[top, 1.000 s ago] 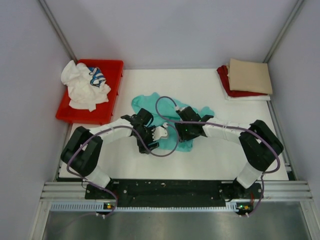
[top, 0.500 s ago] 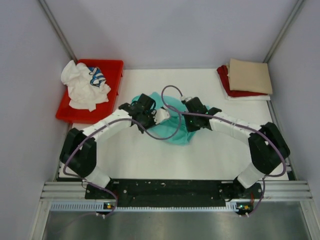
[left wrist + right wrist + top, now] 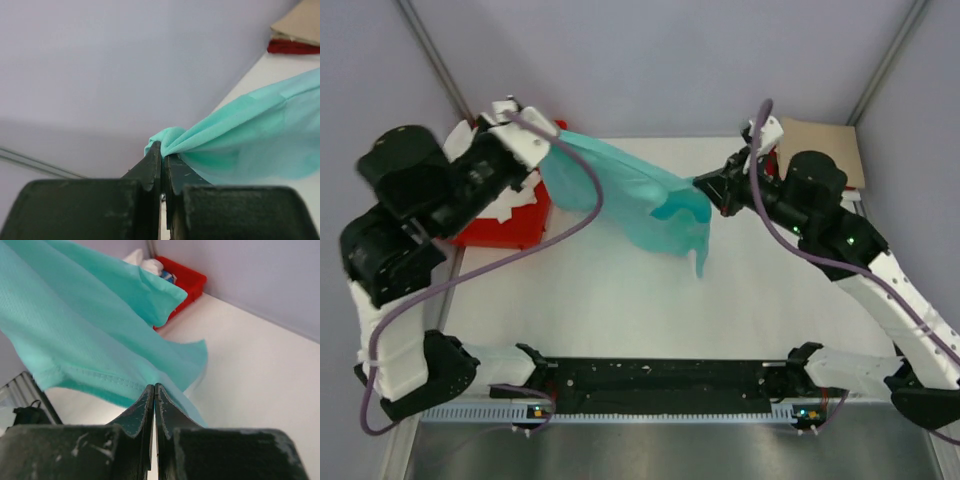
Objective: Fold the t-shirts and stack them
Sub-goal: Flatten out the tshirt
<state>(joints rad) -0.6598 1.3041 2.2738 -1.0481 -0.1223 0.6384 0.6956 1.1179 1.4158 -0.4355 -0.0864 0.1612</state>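
- The teal t-shirt (image 3: 620, 195) hangs stretched in the air above the desk (image 3: 620, 310). One end is over the inner edge of the red tray (image 3: 510, 228), and the rest runs away from the tray toward the opposite far corner.
- The left jaws are pressed together on a bunched corner of the teal cloth, right above the tray. The left wrist view shows the fabric pinched between them.
- The right jaws are clamped on a hemmed edge of the same shirt, well apart from the tray on the side across from it.
- Between the two grips the shirt sags, and a loose flap dangles below the end farther from the tray.
- A crumpled white t-shirt (image 3: 145, 262) lies in the tray. What looks like the striped t-shirt (image 3: 167, 276) is tucked against it, though it is too small to be sure.
- The tan t-shirt (image 3: 830, 145) lies folded on top of the dark red t-shirt (image 3: 292, 46), at the far desk corner across from the tray.
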